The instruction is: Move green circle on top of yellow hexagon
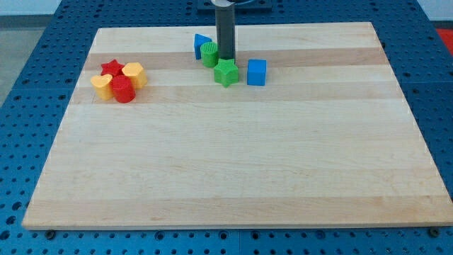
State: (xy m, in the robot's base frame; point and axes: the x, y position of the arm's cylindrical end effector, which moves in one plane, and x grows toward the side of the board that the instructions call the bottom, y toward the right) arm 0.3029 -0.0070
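Pale wooden board lying on a blue perforated table, seen from one long side. No fingers on this arm — only a straight dark rod coming down from the view's top, ending in my tip on the board near its top edge, a little left of centre.

Around the tip, four blocks in a loose group. Green circle, a short cylinder, just beside the tip on the view's left, touching or nearly so. Blue triangle pressed against the circle's upper left side. Green star directly below the tip, close enough to appear in contact. Blue cube just to the right of the star, with a narrow gap between them.

Well apart, toward the board's left edge, a second tight cluster of four. Red star at its top left. Yellow hexagon at its right. Red cylinder at the front, touching the hexagon. Yellow block with a rounded outline at the left — exact shape hard to make out.

Bare wood between the two groups.
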